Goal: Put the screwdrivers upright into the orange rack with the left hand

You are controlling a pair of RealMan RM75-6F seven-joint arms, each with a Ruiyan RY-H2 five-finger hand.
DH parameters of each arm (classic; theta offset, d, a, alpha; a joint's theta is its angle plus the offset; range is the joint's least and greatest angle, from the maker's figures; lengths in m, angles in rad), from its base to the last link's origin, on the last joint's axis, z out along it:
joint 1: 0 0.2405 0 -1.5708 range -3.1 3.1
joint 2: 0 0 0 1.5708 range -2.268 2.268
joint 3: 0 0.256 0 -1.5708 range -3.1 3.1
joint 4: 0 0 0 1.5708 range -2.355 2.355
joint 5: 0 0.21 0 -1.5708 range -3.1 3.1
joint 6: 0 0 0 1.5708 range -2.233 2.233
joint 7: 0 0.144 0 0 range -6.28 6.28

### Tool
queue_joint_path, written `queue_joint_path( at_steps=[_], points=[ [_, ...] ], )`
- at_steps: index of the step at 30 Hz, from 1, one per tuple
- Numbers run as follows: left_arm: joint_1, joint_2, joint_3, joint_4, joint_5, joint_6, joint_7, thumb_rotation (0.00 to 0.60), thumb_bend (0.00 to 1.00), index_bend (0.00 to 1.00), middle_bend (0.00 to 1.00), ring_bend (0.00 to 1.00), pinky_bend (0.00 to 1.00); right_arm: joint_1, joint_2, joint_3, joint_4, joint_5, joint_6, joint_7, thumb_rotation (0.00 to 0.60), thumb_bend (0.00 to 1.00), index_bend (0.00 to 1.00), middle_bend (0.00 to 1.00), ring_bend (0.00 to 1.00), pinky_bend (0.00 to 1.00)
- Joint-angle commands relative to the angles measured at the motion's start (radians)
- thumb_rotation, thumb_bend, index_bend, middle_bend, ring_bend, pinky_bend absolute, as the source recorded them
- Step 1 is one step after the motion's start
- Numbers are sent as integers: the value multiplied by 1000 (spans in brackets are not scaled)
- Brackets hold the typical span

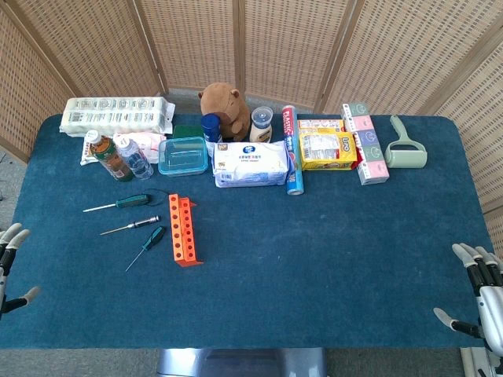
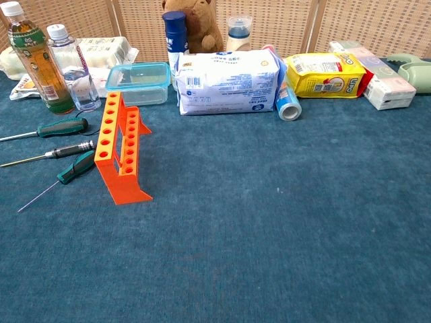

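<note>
Nearest us, at the near table edge, our left hand (image 1: 11, 263) and our right hand (image 1: 479, 294) both hover spread wide with fingers apart, holding nothing, each well apart from the tools; on the blue table (image 1: 314, 259) the orange rack (image 1: 182, 229) stands upright with its rows of holes unfilled, just right of three screwdrivers lying flat; the large green-handled screwdriver (image 1: 118, 204) lies farthest back, the black-handled screwdriver (image 1: 130, 227) in the middle, and the small green-handled screwdriver (image 1: 147, 247) closest to us, its handle near the rack's side, though we cannot tell whether they touch; behind them we see a green tea bottle (image 2: 34, 57) whose label print is too small to read, a clear water bottle (image 2: 72, 67), and a lidded clear box (image 2: 138, 83); a white wipes pack (image 2: 225, 82) carries blue print and a barcode we cannot make out; beside it lies a tube (image 1: 292, 149) reading "PLASTIC"; a yellow packet (image 2: 324, 74) shows lettering like "LICO", uncertain; a brown plush toy (image 1: 224, 108) sits at the back; a pale green roller (image 1: 405, 148) lies far right.
</note>
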Motion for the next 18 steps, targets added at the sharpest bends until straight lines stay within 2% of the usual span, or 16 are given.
queue_joint_path(
  at_steps=[1, 9, 11, 13, 15, 18],
  points=[
    [0, 0, -1, 0, -2, -2, 0, 600, 142, 0, 16, 0, 87, 1, -1, 0, 0, 1, -2, -2, 600, 0, 74, 96, 72, 10],
    [-3, -5, -6, 6, -16, -9, 4, 600, 143, 0, 17, 0, 87, -7, 3, -4, -3, -11, 12, 9, 600, 0, 74, 97, 73, 10],
    [-12, -8, -14, 7, -21, -17, 3, 600, 150, 0, 66, 26, 95, -5, 7, 1, -2, 1, 11, 17, 600, 0, 74, 97, 73, 10],
    [-23, -16, -29, 5, -36, -26, 15, 600, 158, 0, 240, 167, 225, -1, 6, 7, -1, 14, 5, 22, 600, 0, 74, 97, 73, 10],
    [-69, -40, -69, 6, -54, -61, 25, 600, 162, 0, 494, 426, 535, 8, 8, 9, 3, 31, -14, 26, 600, 0, 74, 98, 73, 10],
    [-115, -75, -104, 21, -86, -106, 47, 600, 161, 18, 691, 641, 800, 9, 14, 6, 4, 29, -21, 33, 600, 0, 74, 99, 73, 10]
  ],
)
